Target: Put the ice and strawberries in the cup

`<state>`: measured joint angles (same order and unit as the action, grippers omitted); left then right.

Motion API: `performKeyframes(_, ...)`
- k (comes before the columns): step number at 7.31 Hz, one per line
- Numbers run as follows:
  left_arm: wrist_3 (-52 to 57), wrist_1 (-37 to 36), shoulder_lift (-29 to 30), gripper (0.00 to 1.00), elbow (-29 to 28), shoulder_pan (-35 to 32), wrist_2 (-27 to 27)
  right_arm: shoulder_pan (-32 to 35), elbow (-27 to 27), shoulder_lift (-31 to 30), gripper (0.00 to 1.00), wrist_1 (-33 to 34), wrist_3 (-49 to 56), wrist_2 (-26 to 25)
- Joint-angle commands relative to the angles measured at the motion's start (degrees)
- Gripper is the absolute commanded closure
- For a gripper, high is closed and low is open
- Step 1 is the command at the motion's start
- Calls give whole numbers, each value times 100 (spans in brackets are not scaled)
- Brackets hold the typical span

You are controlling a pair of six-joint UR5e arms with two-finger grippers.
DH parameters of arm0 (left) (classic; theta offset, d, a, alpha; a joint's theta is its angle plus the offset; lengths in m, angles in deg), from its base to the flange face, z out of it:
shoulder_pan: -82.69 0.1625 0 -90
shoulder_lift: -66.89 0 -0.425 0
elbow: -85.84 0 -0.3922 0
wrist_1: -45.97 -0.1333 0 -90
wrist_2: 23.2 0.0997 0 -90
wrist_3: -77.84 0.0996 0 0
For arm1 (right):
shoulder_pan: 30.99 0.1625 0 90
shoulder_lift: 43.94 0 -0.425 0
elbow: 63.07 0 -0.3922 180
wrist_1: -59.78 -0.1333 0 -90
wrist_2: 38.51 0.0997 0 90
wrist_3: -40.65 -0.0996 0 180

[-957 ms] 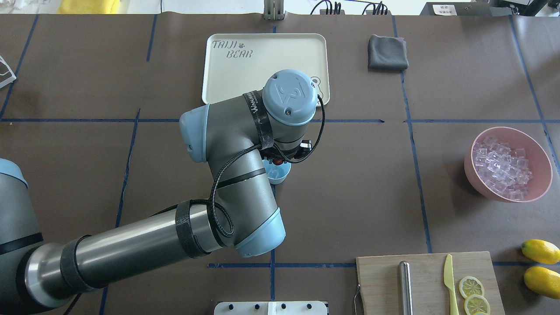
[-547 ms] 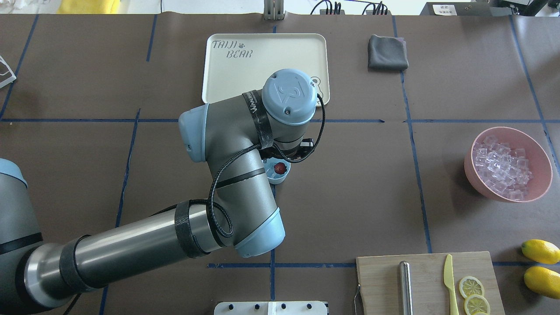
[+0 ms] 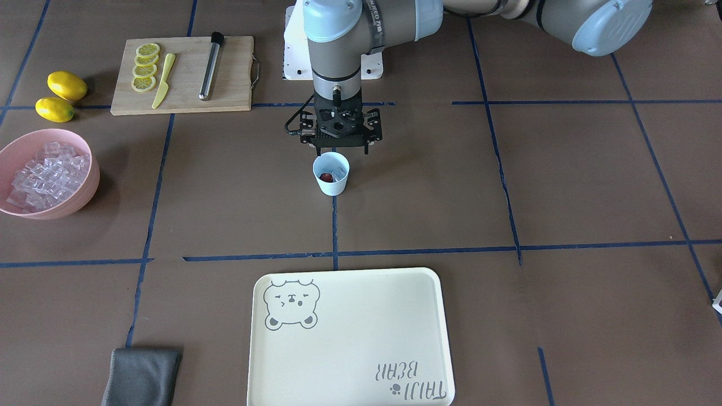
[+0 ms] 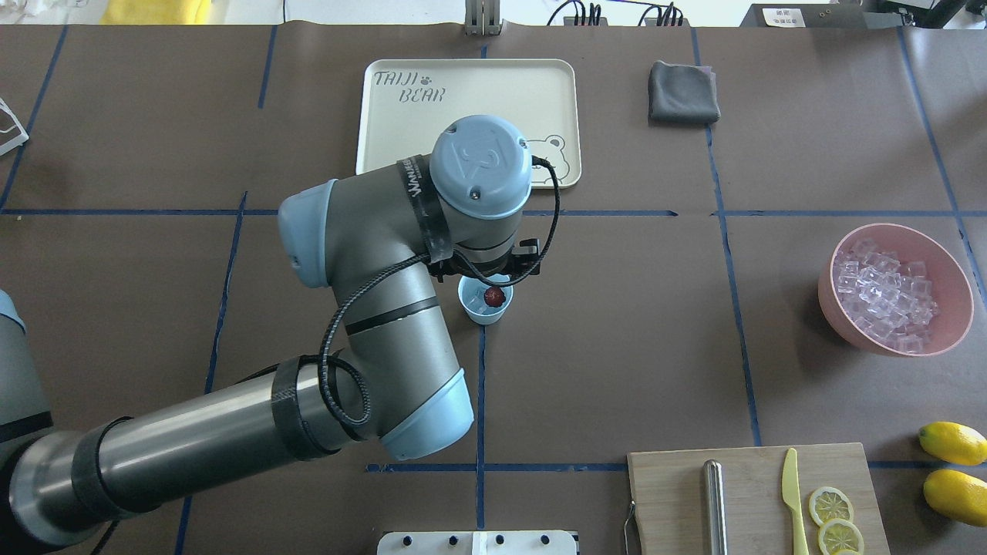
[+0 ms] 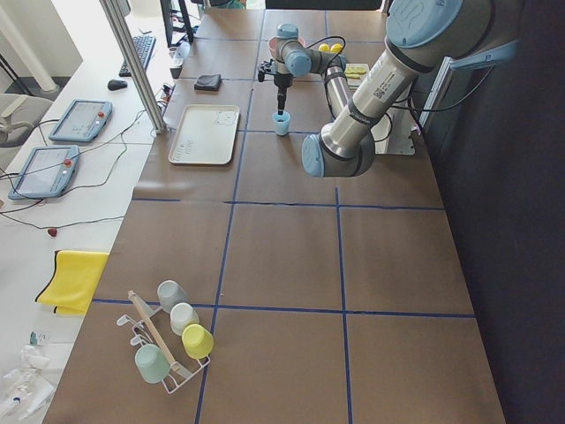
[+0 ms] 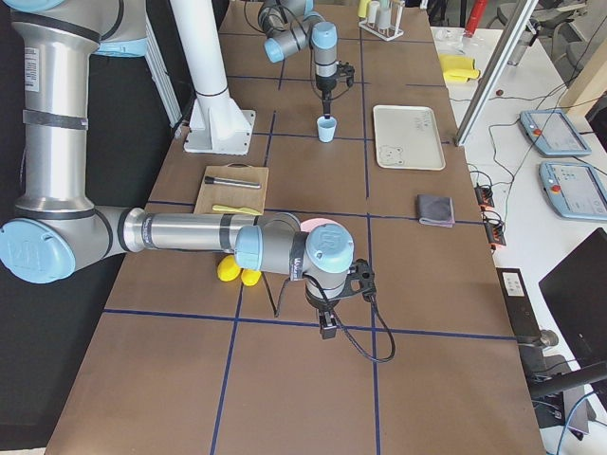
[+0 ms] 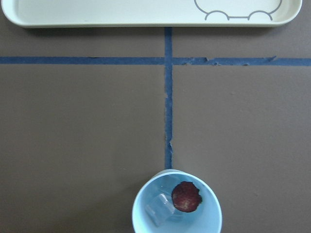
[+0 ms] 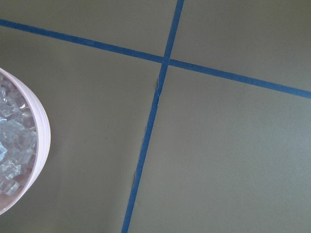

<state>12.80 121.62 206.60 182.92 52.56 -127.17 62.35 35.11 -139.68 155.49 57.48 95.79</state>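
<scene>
The right fingers point(image 6: 327, 327) hang just beside the bowl point(image 3: 62, 210); how far open, I cannot tell. Farther on, the cup point(image 4: 484, 308) stands on the worktop point(image 4: 617, 347), holding ice point(image 7: 160, 211) and a strawberry point(image 7: 186, 196). The left fingers point(image 5: 281, 102) hover above it, spread wide.

The left arm point(image 4: 385, 254) is made of dark grey metal tubes with rounded pale blue joint caps point(image 4: 480, 166), the topmost stamped with a logo and set with small screws. Black bands point(image 4: 289, 420) wrap it, one lettered in white, and a black cable point(image 4: 324, 347) loops along to the black end effector point(image 3: 341, 148). The right arm point(image 6: 185, 232) shows the same grey and blue.
</scene>
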Motion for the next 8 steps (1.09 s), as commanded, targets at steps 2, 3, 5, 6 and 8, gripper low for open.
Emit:
performKeyframes(2,2381,-788,-1276,0,1355,-1410,-1128,0,-80,28,0,9,-153,-9)
performKeyframes(3,3191,-780,-1645,0,1366,-2034,-1648,0,-219,89,0,9,-180,0)
performKeyframes(5,3751,-745,-2515,0,1454,-3177,-2379,0,-388,230,0,0,-180,17)
performKeyframes(6,4484,-780,-2832,0,1445,-3662,-2609,0,-396,239,0,0,-197,17)
performKeyframes(8,5535,-798,-3588,0,1410,-4550,-2681,0,-405,274,0,0,-206,9)
